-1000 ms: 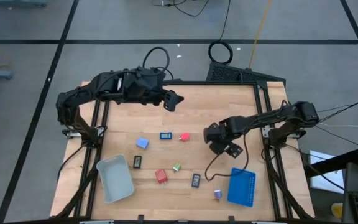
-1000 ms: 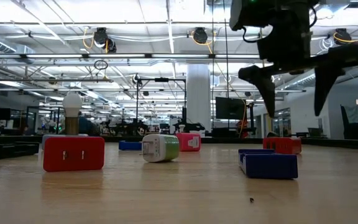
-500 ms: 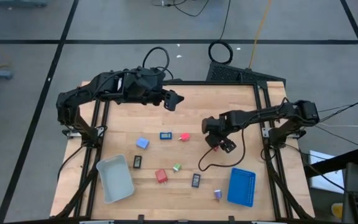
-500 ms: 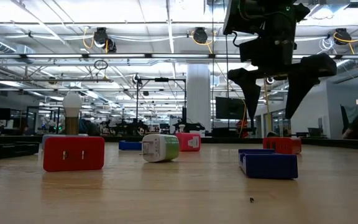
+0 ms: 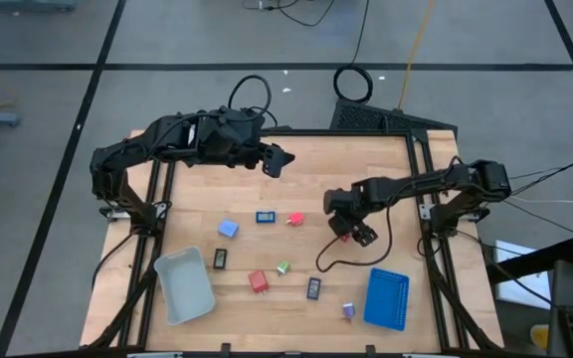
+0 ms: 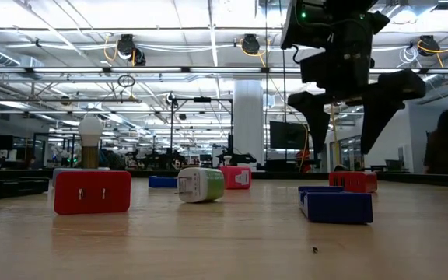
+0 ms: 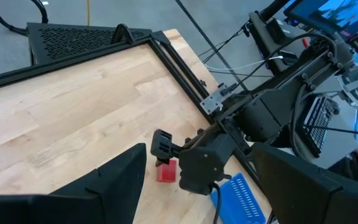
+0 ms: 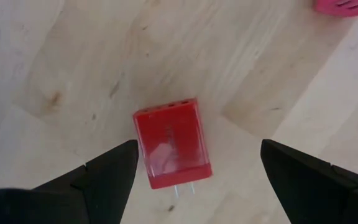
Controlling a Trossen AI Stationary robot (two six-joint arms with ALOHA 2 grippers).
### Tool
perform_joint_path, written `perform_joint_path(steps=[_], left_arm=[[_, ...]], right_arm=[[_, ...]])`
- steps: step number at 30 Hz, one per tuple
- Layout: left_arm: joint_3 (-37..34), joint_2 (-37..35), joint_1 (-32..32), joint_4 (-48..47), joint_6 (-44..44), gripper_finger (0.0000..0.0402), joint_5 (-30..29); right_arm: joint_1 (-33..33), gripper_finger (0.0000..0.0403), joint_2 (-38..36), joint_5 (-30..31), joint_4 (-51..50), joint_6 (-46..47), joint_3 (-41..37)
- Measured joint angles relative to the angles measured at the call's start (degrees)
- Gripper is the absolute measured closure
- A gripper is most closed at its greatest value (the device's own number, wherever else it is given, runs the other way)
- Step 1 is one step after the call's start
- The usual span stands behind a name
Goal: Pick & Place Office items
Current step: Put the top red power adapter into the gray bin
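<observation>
My right gripper [image 5: 350, 228] hangs over the middle-right of the table [image 5: 356, 164], fingers spread wide and gripping nothing. Straight below it lies a red charger block [image 8: 173, 142], flat on the wood. Through the right wrist camera, its long axis runs between the two fingers [image 8: 107, 171], slightly skewed, with two metal prongs sticking out of the end nearer the camera and three small dark ports on the far end. I can make out a pale smudge on its top face but no readable writing.

In the low view, that gripper [image 6: 348, 117] is well above the tabletop, jaws apart. A second red block [image 6: 92, 190] with two prongs faces the camera, a green-white plug [image 6: 201, 184] lies on its side, and a blue block [image 6: 337, 205] sits under the gripper.

My left gripper [image 5: 277, 160] waits over the far side of the table, open and empty.

The grey tray [image 5: 184, 286] and blue tray [image 5: 387, 298] sit at the near edge.
</observation>
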Motion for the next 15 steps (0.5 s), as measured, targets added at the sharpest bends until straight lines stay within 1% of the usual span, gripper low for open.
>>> perform_joint_path(steps=[5,10,15], left_arm=[[0.0,0.0,0.0,0.0,0.0,0.0108,0.0],[0.0,0.0,0.0,0.0,0.3,0.0108,0.0],[0.0,0.0,0.0,0.0,0.5,0.0108,0.0]], right_arm=[[0.0,0.0069,0.0,0.0,2.2,1.3,-3.1],[0.1,0.0069,0.0,0.0,6.5,3.1,-6.3],[0.1,0.0069,0.0,-0.2,8.9,4.5,-7.9]])
